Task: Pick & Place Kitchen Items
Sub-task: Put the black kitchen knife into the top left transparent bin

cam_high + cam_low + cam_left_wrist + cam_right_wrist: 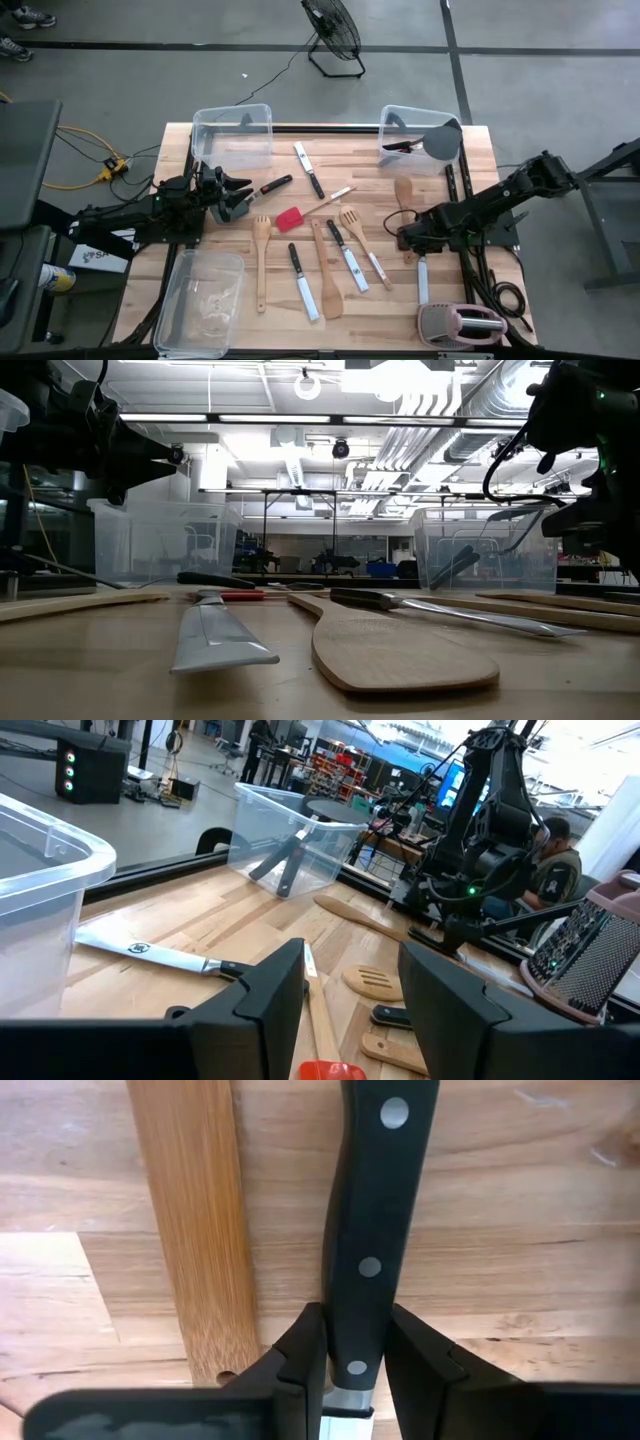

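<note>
Right gripper [352,1355]: low over the right side of the worktop [240,165], jaws pinching the black riveted handle of a knife [372,1230] close to where the blade begins. The knife lies flat on the wood, its white blade [422,279] pointing toward the front edge. A wooden spoon handle [195,1220] lies just beside it, roughly parallel, not touching the jaws.

Left gripper [236,196]: raised above the left side of the worktop, near the left clear bin [232,128], jaws spread with nothing between them (the wrist view looks straight through the gap to the boards).

Items loose on the worktop, middle area:
- small red spatula [289,219], near the centre;
- a knife [308,169] with its white blade toward the back edge;
- a dark-handled utensil [274,185] just beside the left gripper;
- a wooden spoon [261,262] and a forked wooden turner [352,232];
- a flat wooden spatula [327,270], between two more white-bladed knives [303,282] and [348,255].

Containers: right clear bin [412,135] at the back right corner, holding a dark-handled utensil and a grey spatula head [443,143] leaning over its rim; a third clear bin [200,305] at the front left corner.

Also present: pink-and-grey box grater at the front right corner (just past the held knife's blade tip).
</note>
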You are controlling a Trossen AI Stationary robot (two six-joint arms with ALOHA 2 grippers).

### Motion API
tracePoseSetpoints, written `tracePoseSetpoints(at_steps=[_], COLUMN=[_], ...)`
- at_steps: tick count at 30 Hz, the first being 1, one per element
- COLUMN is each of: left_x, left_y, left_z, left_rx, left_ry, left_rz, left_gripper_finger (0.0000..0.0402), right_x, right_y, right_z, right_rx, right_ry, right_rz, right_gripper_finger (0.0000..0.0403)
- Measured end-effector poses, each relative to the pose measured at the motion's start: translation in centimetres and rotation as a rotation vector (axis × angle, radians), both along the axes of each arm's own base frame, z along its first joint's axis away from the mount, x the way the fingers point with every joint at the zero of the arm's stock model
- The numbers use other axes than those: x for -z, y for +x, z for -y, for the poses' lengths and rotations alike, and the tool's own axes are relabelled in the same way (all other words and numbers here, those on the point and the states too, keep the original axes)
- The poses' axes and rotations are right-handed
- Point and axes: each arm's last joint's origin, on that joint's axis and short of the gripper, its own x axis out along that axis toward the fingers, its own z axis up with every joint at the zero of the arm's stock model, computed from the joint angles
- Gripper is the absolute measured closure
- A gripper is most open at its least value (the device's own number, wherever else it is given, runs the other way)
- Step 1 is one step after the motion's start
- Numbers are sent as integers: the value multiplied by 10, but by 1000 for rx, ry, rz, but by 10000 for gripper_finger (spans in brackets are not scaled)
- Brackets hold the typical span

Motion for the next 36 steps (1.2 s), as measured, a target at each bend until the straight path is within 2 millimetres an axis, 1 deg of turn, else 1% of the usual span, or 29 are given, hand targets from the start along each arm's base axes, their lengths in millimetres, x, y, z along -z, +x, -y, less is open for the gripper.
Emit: tracePoseSetpoints(at_steps=[6, 12, 20, 24, 29, 36], left_x=[0, 0, 0, 0, 0, 0], left_y=[0, 0, 0, 0, 0, 0], left_z=[0, 0, 0, 0, 0, 0], left_rx=[1, 0, 0, 0, 0, 0], left_ry=[0, 0, 0, 0, 0, 0], left_rz=[1, 0, 0, 0, 1, 0], left_gripper_finger=[239, 239, 239, 239, 239, 239], right_x=[-9, -19, -41, -56, -77, -108], right_y=[-5, -14, -23, -24, -23, -16], right_z=[2, 6, 11, 14, 17, 23], right_rx=[-48, -129, -219, -302, -424, -514], right_ry=[-10, -39, -73, -144, -272, -454], right_rz=[66, 94, 264, 375, 497, 607], right_gripper_finger=[329, 329, 329, 329, 329, 329])
